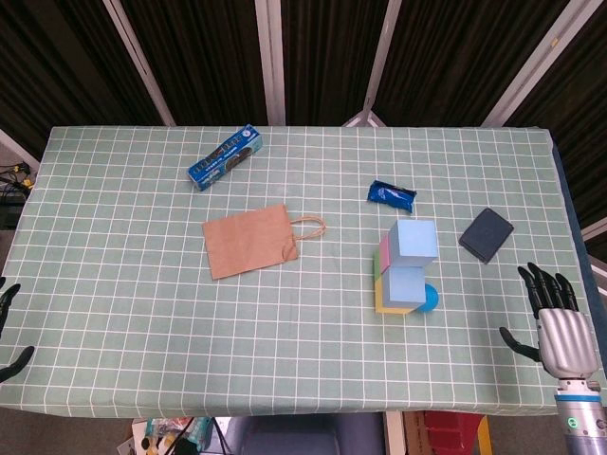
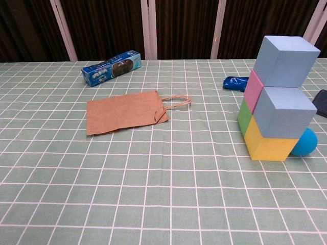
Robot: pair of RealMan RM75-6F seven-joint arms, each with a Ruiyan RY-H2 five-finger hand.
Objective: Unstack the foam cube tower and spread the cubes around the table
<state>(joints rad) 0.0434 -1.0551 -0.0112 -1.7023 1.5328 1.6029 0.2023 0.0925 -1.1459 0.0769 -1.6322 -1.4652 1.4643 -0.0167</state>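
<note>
Tower is standing intact on the bench, right of centre, beside a blue ball. Right hand is hovering open and empty near the bench edge; left hand is barely showing, state unclear. Careless side contact could be toppling the leaning cubes together.

Looks like a lab test bay: checked cloth over the worktop, dark curtains hung on metal frames behind

Cube tower stands right of paper bag, box behind.
</note>
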